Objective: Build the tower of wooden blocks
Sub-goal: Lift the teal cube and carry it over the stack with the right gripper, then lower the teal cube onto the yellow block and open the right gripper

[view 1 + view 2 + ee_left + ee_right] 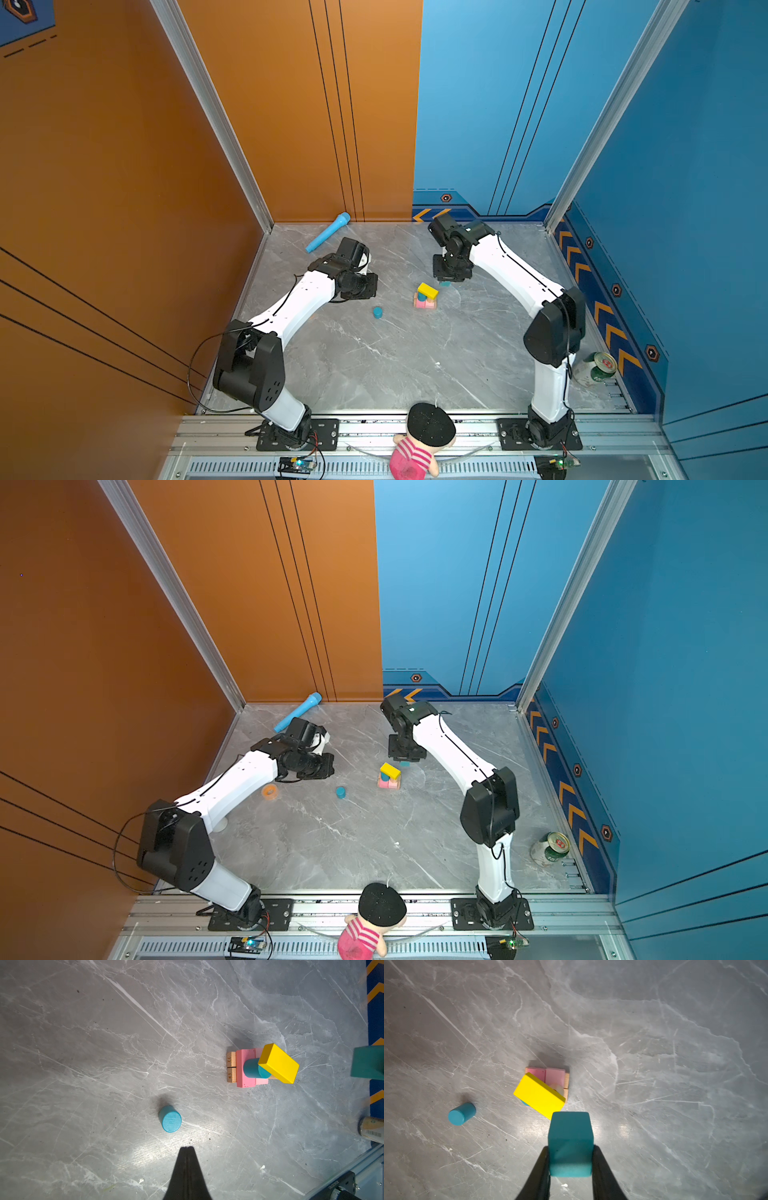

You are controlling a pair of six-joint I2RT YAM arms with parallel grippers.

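The tower (pixel 425 296) (pixel 390 776) stands mid-table: tan bars at the bottom, pink bars (pixel 247 1068) on them, a blue cylinder (pixel 252 1068) and a pale one (pixel 558 1088) above. A yellow bar (pixel 278 1064) (pixel 538 1095) lies slanted on top. My right gripper (pixel 571 1147) is shut on a teal cube (pixel 571 1138) (pixel 445 284), held just behind the tower and to its right. A loose blue cylinder (pixel 377 312) (pixel 170 1119) stands left of the tower. My left gripper (pixel 187 1147) is shut and empty, short of that cylinder.
A long light-blue toy microphone (pixel 328 232) lies at the back left by the wall. An orange tape ring (pixel 270 791) sits beside the left arm. A green can (pixel 594 369) lies at the right edge. A pink-striped doll (pixel 419 440) leans on the front rail.
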